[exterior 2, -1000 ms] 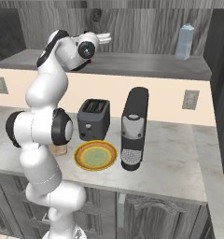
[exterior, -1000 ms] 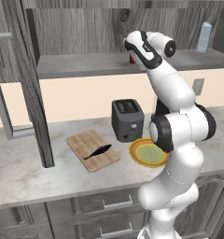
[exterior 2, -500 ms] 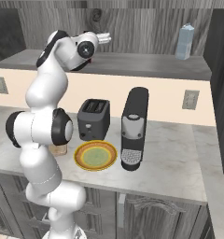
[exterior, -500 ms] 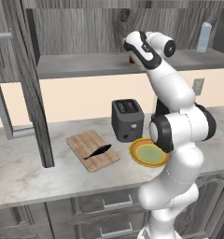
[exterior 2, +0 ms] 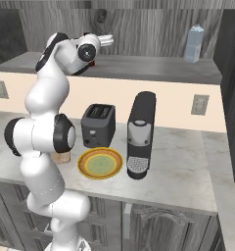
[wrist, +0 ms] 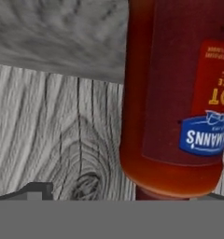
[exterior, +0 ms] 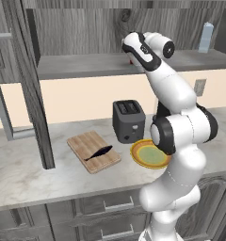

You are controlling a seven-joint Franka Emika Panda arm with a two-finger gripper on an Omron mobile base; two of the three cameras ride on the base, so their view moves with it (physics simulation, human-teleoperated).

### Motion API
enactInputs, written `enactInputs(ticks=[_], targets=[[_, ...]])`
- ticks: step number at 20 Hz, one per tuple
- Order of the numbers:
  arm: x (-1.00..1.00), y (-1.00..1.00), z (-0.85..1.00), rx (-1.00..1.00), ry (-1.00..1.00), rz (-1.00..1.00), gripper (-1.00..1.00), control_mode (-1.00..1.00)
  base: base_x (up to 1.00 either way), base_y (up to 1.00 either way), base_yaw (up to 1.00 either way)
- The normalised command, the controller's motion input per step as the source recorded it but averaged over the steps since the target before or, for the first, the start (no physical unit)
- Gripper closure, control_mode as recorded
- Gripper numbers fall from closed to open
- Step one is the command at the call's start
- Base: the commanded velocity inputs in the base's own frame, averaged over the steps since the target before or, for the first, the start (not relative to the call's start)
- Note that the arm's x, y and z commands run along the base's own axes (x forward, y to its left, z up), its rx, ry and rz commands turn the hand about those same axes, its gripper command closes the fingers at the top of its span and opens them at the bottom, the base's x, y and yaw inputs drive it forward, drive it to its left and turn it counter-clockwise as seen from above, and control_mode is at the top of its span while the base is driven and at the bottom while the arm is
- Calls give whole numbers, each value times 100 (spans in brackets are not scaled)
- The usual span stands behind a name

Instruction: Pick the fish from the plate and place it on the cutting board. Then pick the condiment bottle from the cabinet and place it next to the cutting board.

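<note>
Change: almost nothing looks different from a moment ago; the arm has shifted slightly, and all the things are in the same spots.
Arm: it stands tall from the counter (exterior: 20,174), bends at the elbow above the plate (exterior: 150,154), and reaches up into the cabinet (exterior: 86,66) shelf.
Claw: the gripper (exterior 2: 108,40) points into the cabinet, towards its back wall, with its fingers spread wide and the top of the red bottle showing between them.
Bottle: the red bottle (wrist: 177,93) stands on the shelf right in front of the hand camera, very close, and looks upside down there because the hand is turned over. In the left view a bit of red (exterior: 130,61) peeks out behind the hand.
Touching: I cannot tell if the fingers touch the bottle.
Fish: the fish (exterior: 98,153) lies on the board (exterior: 86,143), near its right edge.
Plate: it sits bare just right of the board, in front of the toaster (exterior: 128,120).
Other: a coffee machine (exterior 2: 140,135) stands right of the plate; a pale bottle (exterior 2: 193,44) is at the far right of the shelf.
</note>
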Motion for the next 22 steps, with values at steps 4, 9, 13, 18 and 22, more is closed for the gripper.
enactInputs(ticks=[4,9,13,18,22], targets=[[-5,3,0,0,0,0,-100,-100,0,0,0],[-3,0,0,0,0,0,-100,-100,0,0,0],[-3,0,0,0,0,0,-100,-100,0,0,0],[-4,0,0,0,0,0,-100,-100,0,0,0],[-5,0,0,0,0,0,-100,-100,0,0,0]])
